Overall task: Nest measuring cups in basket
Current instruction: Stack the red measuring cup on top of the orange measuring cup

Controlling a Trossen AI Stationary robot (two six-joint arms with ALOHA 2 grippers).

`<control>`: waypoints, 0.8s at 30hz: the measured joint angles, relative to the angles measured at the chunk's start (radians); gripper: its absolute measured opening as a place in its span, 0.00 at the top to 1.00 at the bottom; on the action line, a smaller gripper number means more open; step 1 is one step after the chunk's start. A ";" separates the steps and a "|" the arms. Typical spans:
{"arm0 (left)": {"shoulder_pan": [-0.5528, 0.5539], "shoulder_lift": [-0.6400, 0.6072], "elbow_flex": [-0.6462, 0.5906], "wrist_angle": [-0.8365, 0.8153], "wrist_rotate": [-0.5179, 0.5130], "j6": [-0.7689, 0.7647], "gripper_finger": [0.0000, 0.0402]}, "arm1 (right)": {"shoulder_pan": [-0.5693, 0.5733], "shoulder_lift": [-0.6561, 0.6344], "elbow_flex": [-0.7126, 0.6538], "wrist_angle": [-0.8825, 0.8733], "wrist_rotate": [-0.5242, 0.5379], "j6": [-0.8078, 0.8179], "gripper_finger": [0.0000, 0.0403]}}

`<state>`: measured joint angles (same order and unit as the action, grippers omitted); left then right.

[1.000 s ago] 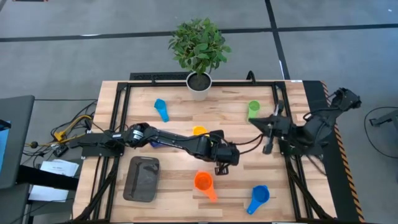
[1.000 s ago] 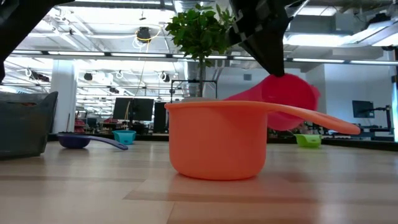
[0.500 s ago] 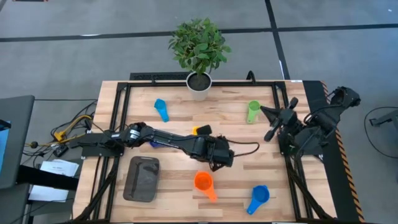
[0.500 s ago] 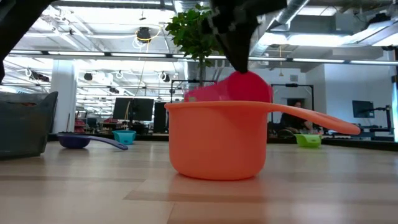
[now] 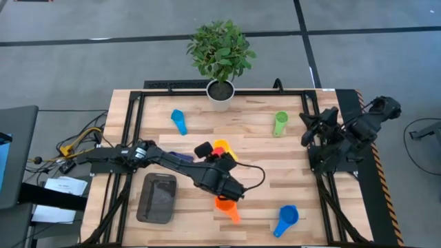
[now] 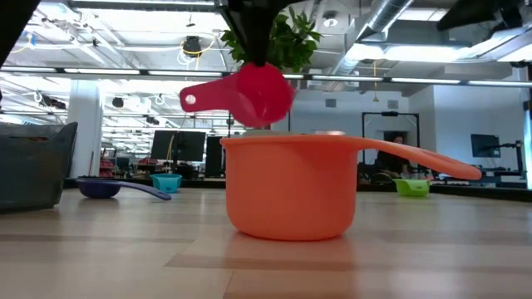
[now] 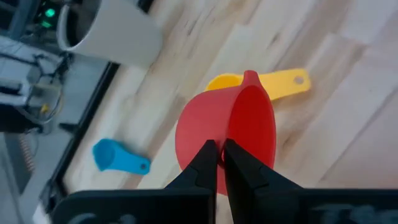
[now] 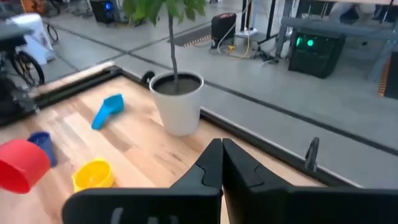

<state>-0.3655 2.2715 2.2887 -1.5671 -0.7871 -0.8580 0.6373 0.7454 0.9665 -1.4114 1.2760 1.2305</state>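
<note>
Wooden-slatted and ringed by a black frame, the surface (image 5: 262, 148) carries a white plant pot (image 5: 220, 95) at its far edge and scattered measuring cups; the red cup (image 6: 249, 93) is held clear of the boards by the left pincer (image 7: 219, 163), whose fingers are clamped narrow on its rim; the yellow cup (image 5: 222, 146) lies just beside it below, the orange cup (image 5: 225, 202) sits nearer the front, the green cup (image 5: 280, 122) and light blue cup (image 5: 178, 120) lie toward the back, and a medium blue cup (image 5: 284, 218) rests at the front right; the dark grey basket (image 5: 157, 198) waits at the front left, with no cup seen inside it. The right pincer (image 8: 222, 163) is moving, shut, at the right edge. The carrying step appears to be in hand; next, the red cup would need to be set into the orange cup.
</note>
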 joint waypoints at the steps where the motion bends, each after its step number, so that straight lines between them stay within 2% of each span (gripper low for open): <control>1: -0.004 0.000 -0.003 -0.002 0.006 -0.004 1.00 | 0.000 0.001 -0.009 0.005 -0.015 0.000 0.95; 9: -0.014 -0.020 -0.055 0.002 0.007 0.002 1.00 | 0.000 0.001 -0.132 0.099 -0.132 0.003 0.95; 13: 0.002 -0.023 -0.055 0.116 0.025 0.156 1.00 | 0.000 0.001 -0.177 0.148 -0.176 0.003 0.95; 15: 0.013 -0.023 -0.055 0.229 0.080 0.282 1.00 | 0.000 0.001 -0.196 0.171 -0.181 0.003 0.94; 19: 0.032 -0.022 -0.055 0.468 0.259 0.512 1.00 | 0.000 0.001 -0.208 0.183 -0.205 0.003 0.94; 24: 0.051 -0.022 -0.055 0.699 0.499 0.705 1.00 | 0.024 0.006 -0.208 0.187 -0.206 0.003 0.95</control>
<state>-0.3147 2.2495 2.2341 -0.8677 -0.2882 -0.1527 0.6612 0.7517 0.7586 -1.2247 1.0698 1.2331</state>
